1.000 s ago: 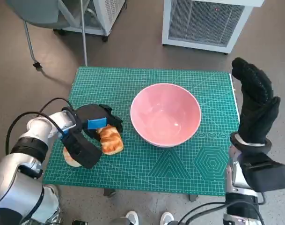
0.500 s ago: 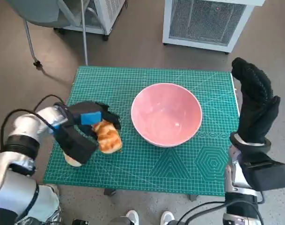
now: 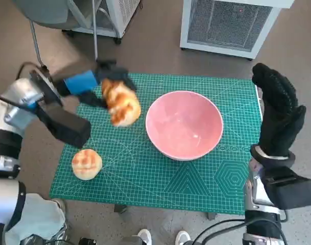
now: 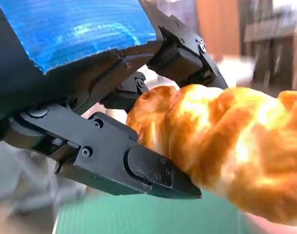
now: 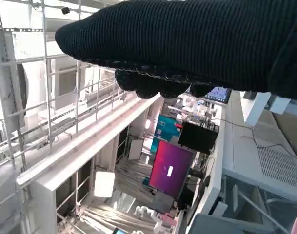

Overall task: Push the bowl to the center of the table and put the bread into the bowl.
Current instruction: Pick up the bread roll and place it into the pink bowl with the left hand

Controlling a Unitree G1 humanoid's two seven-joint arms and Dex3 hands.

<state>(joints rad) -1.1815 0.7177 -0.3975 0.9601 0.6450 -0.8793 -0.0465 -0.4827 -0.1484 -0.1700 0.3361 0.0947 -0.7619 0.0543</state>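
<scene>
A pink bowl point(image 3: 184, 124) stands near the middle of the green mat, slightly right. My left hand point(image 3: 94, 84) holds a golden braided bread point(image 3: 121, 102) lifted above the mat, just left of the bowl's rim. In the left wrist view the bread point(image 4: 226, 141) sits clamped between the black fingers point(image 4: 138, 165). A round bun point(image 3: 86, 163) lies on the mat near its front left corner. My right hand point(image 3: 279, 113) is raised upright at the table's right edge, fingers straight, holding nothing; the glove point(image 5: 197, 44) shows in the right wrist view.
The green cutting mat point(image 3: 160, 178) covers the small table. A white cabinet with a grille point(image 3: 226, 23) stands behind the table. Chair legs point(image 3: 35, 48) stand at the back left. Shoe tips point(image 3: 160, 238) show below the front edge.
My left hand has lifted the braided bread off the mat and carried it up and toward the bowl, uncovering the round bun. The right hand has stayed still.
</scene>
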